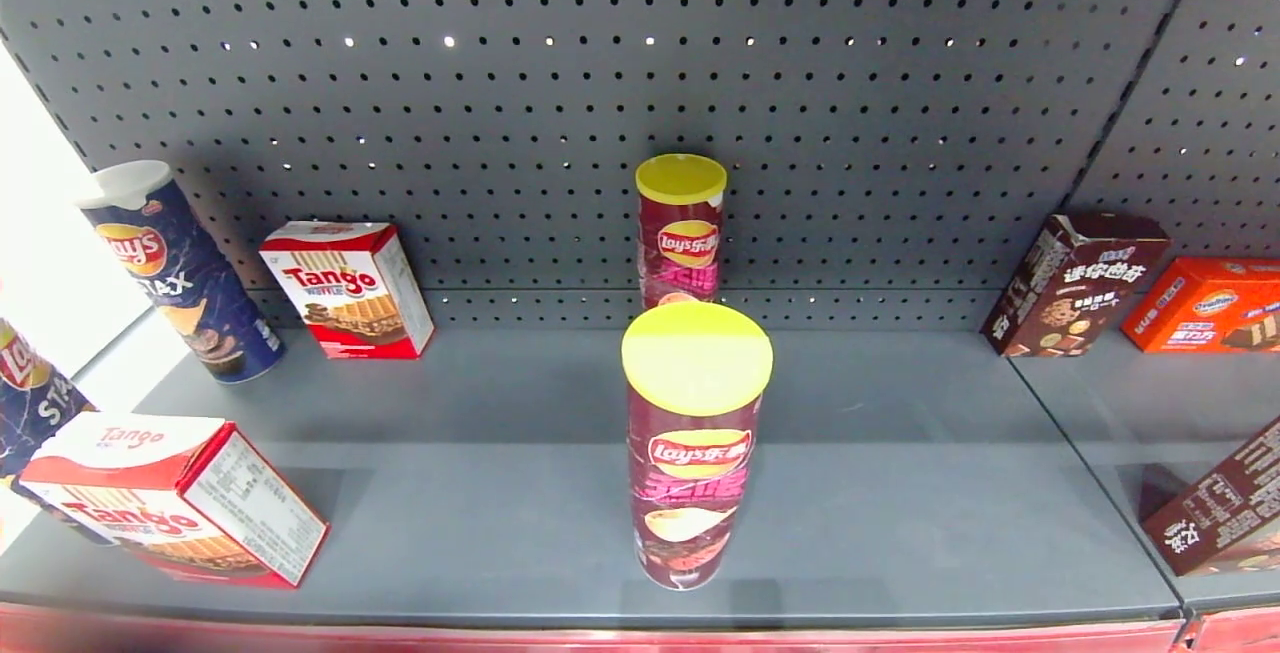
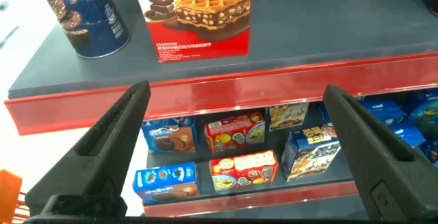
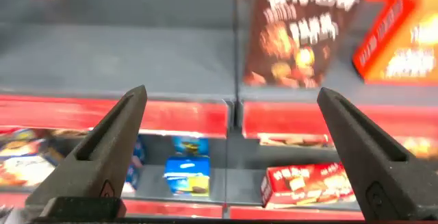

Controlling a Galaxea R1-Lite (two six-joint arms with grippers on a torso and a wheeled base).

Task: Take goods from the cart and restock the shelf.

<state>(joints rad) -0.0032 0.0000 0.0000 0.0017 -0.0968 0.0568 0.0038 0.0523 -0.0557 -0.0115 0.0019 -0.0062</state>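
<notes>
We see the front chip can [image 1: 690,453] upright at the middle of the shelf [image 1: 900,473], with the rear chip can [image 1: 680,233] behind it, apart. 1 wafer box [image 1: 348,288] stands back left. Our left gripper [image 2: 236,90] and right gripper [image 3: 233,92] hang spread wide, holding nothing.

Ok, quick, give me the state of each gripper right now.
Left gripper: open, holding nothing.
Right gripper: open, holding nothing.
</notes>
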